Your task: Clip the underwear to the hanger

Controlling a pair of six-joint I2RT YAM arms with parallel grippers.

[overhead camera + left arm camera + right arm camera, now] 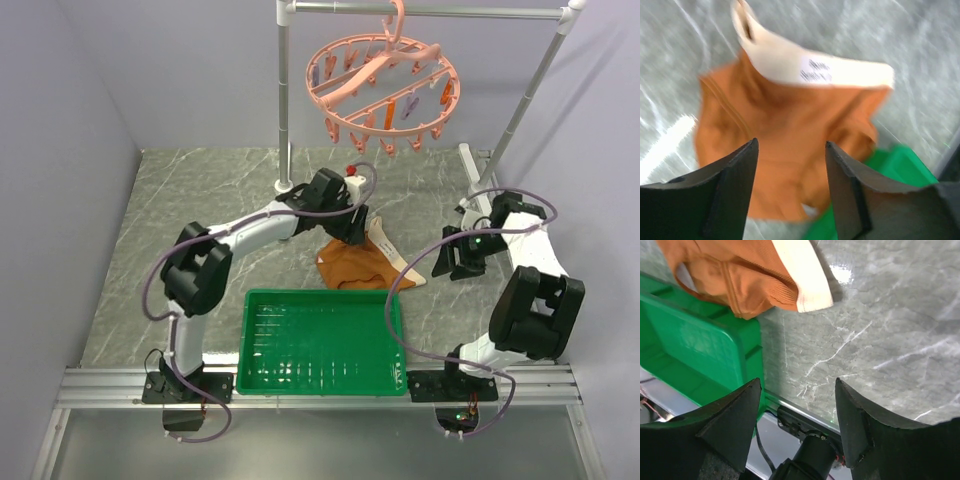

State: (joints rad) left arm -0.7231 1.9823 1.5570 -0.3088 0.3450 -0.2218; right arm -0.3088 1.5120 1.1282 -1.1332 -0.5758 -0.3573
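The rust-orange underwear [352, 264] with its cream waistband lies crumpled on the marble table, just beyond the far rim of the green tray. My left gripper [352, 232] hovers right above it, open, with the fabric [790, 125] showing between its fingers [735, 190] and nothing gripped. My right gripper [452, 268] is open and empty to the right of the garment. In the right wrist view [797, 385] it faces bare table, with the underwear [735, 270] at the top left. The pink ring hanger [385, 85] with its dangling clothespins hangs from the rack bar, far behind both grippers.
A green tray [320, 340] sits at the near middle of the table [690, 350]. The grey metal rack has one upright [285, 100] behind the left gripper and a slanted one [525, 100] at the right. Walls close in on both sides.
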